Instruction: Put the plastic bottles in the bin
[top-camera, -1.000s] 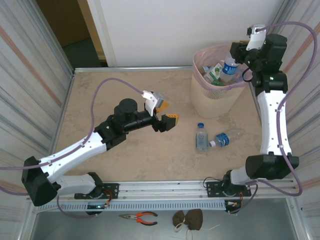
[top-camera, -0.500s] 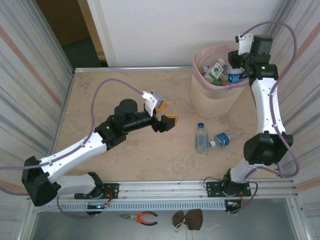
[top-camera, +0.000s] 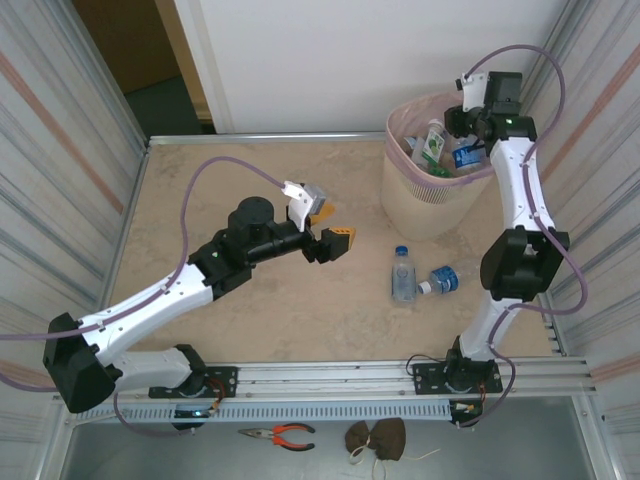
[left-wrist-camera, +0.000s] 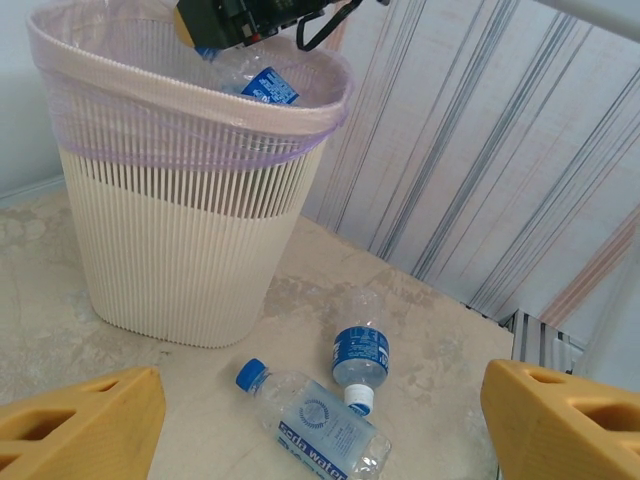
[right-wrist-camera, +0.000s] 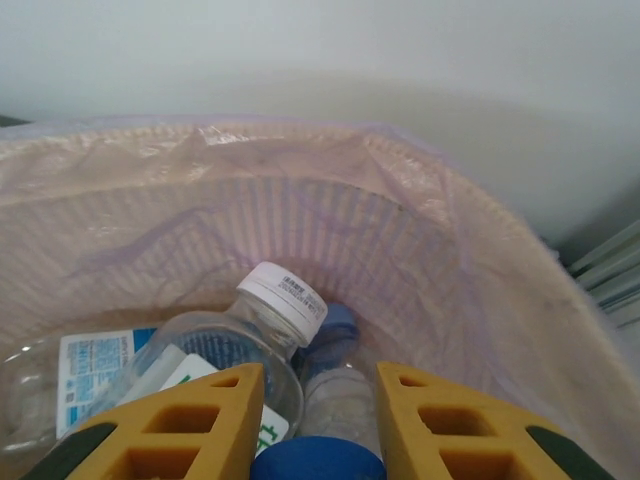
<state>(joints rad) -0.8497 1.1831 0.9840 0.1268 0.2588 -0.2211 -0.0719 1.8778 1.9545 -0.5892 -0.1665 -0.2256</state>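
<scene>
Nearest, above the beige tabletop (top-camera: 250, 180): left gripper (top-camera: 335, 226), yellow fingers (left-wrist-camera: 80, 425) spread wide, well clear of every bottle. Just beyond, flat on the table: two clear water bottles with blue labels, the blue-capped one (left-wrist-camera: 322, 428) crosswise, the second one (left-wrist-camera: 360, 352) with its cap end against the first one's side. Farther back: ribbed beige bin (left-wrist-camera: 180, 250), pink liner (left-wrist-camera: 150, 140) folded over the rim. Over its mouth: right gripper (right-wrist-camera: 320, 395), fingers pinched on the blue cap (right-wrist-camera: 318, 462) of a third bottle (body hanging down into the bin). Deeper inside: a white-capped bottle (right-wrist-camera: 285, 298) with a green-and-white label, beside a blue-labelled bottle (right-wrist-camera: 90, 368).
</scene>
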